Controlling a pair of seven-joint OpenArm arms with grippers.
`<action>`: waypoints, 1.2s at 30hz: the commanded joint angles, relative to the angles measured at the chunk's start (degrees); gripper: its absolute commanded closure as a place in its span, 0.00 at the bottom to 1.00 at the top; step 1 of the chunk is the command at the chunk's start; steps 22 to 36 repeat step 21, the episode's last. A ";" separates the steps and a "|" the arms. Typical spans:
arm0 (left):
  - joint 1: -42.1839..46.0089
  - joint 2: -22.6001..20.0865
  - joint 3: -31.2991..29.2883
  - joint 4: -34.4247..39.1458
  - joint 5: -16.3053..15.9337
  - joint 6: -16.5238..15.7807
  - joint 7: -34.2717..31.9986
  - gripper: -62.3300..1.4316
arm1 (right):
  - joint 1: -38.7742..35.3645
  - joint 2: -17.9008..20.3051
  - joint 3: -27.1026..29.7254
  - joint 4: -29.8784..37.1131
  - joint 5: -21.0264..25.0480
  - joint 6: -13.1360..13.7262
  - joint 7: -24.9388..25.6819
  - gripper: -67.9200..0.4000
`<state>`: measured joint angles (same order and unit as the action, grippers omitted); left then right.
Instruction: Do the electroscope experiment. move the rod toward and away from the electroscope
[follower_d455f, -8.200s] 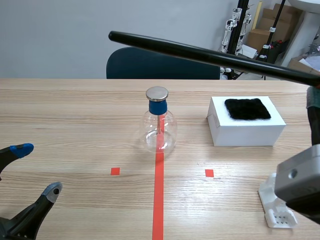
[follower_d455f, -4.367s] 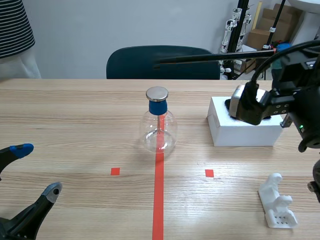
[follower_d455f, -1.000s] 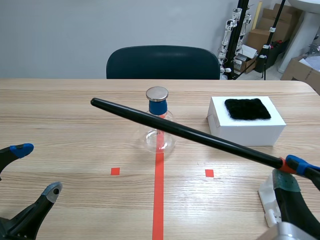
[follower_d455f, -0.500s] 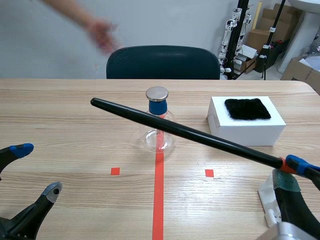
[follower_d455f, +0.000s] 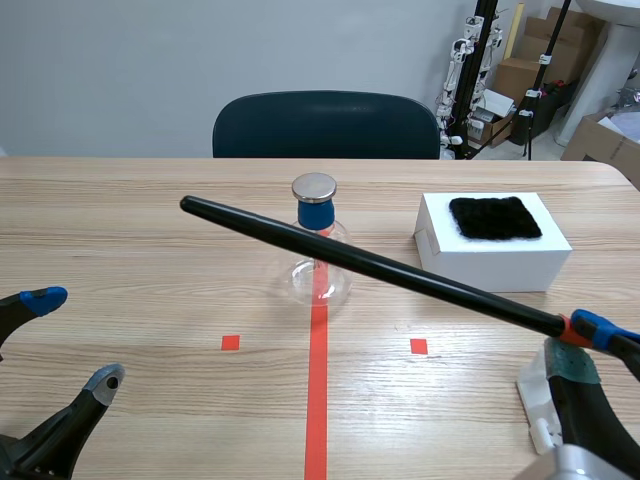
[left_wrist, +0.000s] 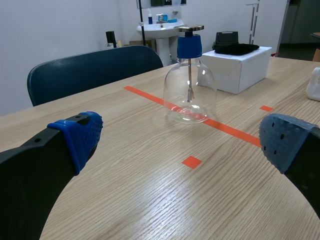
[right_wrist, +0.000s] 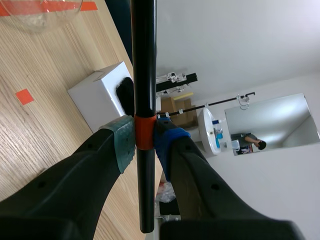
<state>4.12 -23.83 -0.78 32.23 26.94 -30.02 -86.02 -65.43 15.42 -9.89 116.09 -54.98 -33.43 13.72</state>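
Light wood-grain table (follower_d455f: 150, 250). Directly on it:
- clear glass flask electroscope with blue stopper and metal disc (follower_d455f: 317, 262), upright at the far end of the orange-red tape line
- white rectangular box (follower_d455f: 490, 262), to its right, apart
- white plastic stand (follower_d455f: 532, 400), near front-right corner

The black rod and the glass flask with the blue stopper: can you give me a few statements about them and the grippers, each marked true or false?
1. The right gripper is shut on the black rod. True.
2. The rod lies flat on the table. False: it is held up in the air, slanting across the electroscope in the scene view.
3. The left gripper holds the electroscope. False: it is open and holds nothing; the electroscope stands apart, ahead of it.
4. A black cloth lies on the white box. True.
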 joint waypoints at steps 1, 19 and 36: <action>-0.02 -0.33 -0.20 0.76 -0.72 0.31 -2.91 0.00 | 0.33 0.15 0.17 0.48 0.13 -1.05 0.46 0.93; -0.02 -0.33 -0.20 0.76 -0.72 0.31 -2.91 0.00 | 0.33 0.15 0.17 0.48 -0.09 -1.03 -0.31 0.93; -0.02 -0.33 -0.20 0.76 -0.72 0.31 -2.91 0.00 | 0.33 0.15 0.17 0.48 -0.09 -1.03 -0.48 0.93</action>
